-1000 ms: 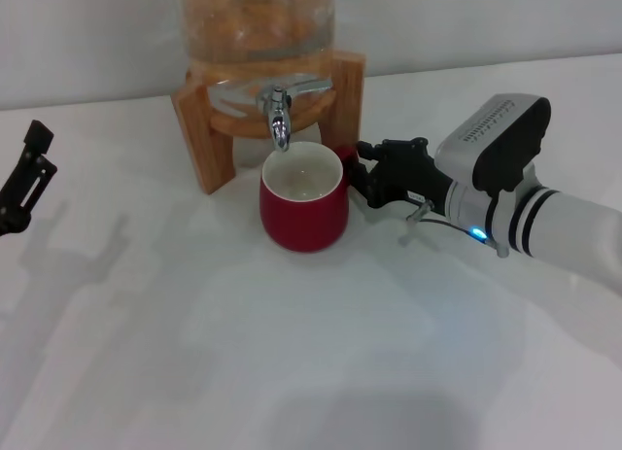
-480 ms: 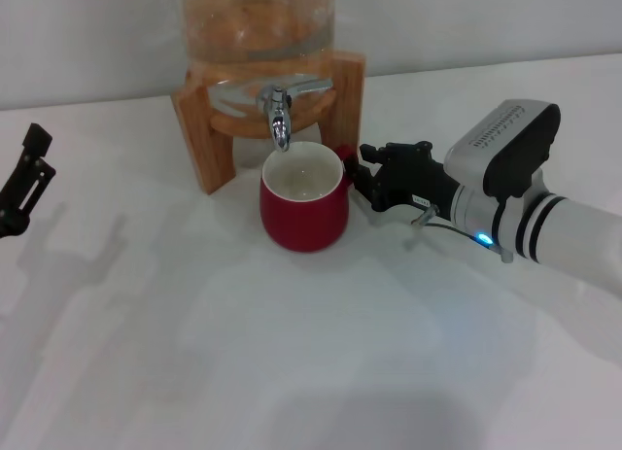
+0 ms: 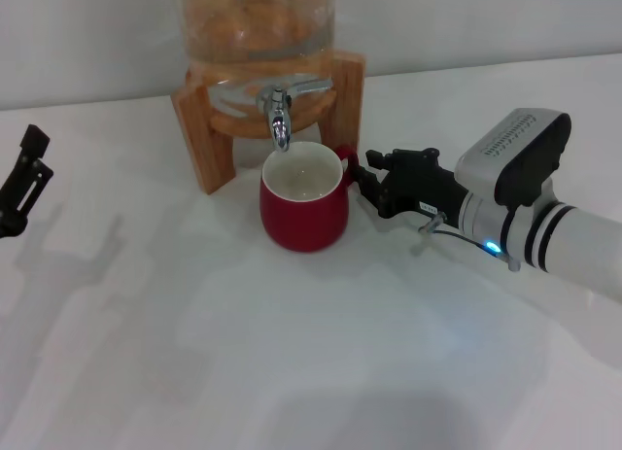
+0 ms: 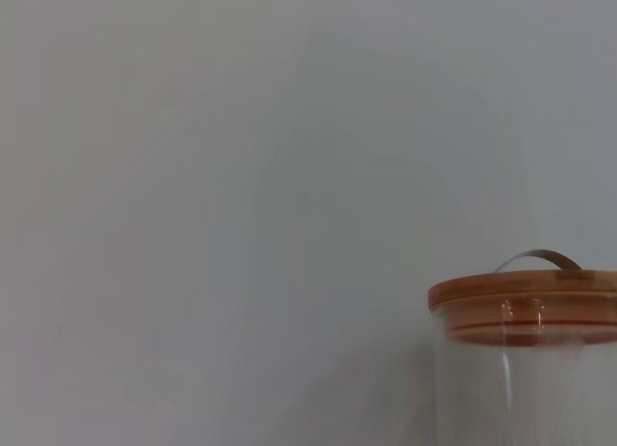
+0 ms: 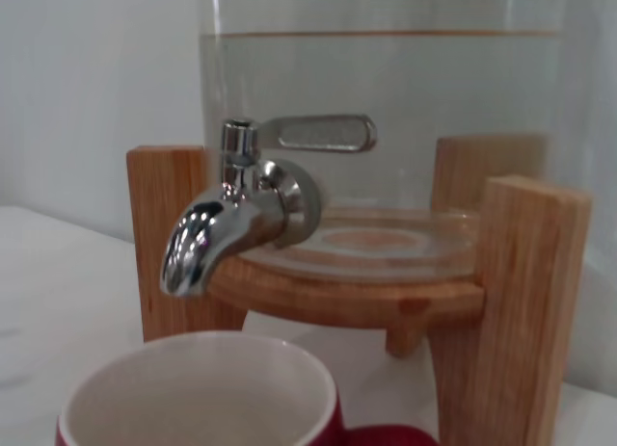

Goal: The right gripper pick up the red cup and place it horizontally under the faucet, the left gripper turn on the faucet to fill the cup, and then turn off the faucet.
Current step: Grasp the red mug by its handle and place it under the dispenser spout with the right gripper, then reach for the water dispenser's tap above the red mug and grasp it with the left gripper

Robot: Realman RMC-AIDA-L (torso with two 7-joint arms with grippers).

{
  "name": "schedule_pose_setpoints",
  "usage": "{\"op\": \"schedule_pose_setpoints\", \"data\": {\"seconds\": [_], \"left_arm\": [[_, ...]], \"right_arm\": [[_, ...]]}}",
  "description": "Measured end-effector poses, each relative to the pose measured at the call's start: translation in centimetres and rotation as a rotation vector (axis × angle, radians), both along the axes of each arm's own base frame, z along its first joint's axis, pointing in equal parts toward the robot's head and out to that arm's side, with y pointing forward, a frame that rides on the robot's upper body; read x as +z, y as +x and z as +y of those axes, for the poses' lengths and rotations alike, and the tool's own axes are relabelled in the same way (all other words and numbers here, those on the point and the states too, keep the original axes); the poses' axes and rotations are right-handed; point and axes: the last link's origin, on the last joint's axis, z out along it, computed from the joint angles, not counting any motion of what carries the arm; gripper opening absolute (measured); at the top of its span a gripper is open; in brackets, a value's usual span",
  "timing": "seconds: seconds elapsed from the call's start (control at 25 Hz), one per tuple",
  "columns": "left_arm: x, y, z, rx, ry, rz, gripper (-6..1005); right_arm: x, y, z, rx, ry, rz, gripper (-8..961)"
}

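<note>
Red cup (image 3: pixel 304 205) stands upright on the white surface (image 3: pixel 292 353) beneath the faucet (image 3: pixel 279 115), as the right gripper (image 3: pixel 374 183), jaws still mostly closed, backs away from its handle; the left gripper (image 3: pixel 24 178), state unclear, waits far left, lever untouched.

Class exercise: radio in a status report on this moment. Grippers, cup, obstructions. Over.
Right gripper mostly closed at the red cup's handle. Left gripper parked far left. Red cup upright under the faucet, no water running. Nothing blocking the lever.
</note>
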Motion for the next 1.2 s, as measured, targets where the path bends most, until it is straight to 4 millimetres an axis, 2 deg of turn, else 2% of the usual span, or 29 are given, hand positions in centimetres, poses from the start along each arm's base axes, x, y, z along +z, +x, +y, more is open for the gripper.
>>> {"op": "schedule_pose_setpoints", "data": {"seconds": [0.72, 1.2], "left_arm": [[0.0, -0.2, 0.0, 0.009, 0.002, 0.002, 850], [0.0, -0.3, -0.1, 0.012, 0.004, 0.009, 850]], "right_arm": [[0.7, 1.9, -1.3, -0.025, 0.019, 0.021, 296], [2.0, 3.0, -1.8, -0.028, 0.049, 0.039, 305]]}}
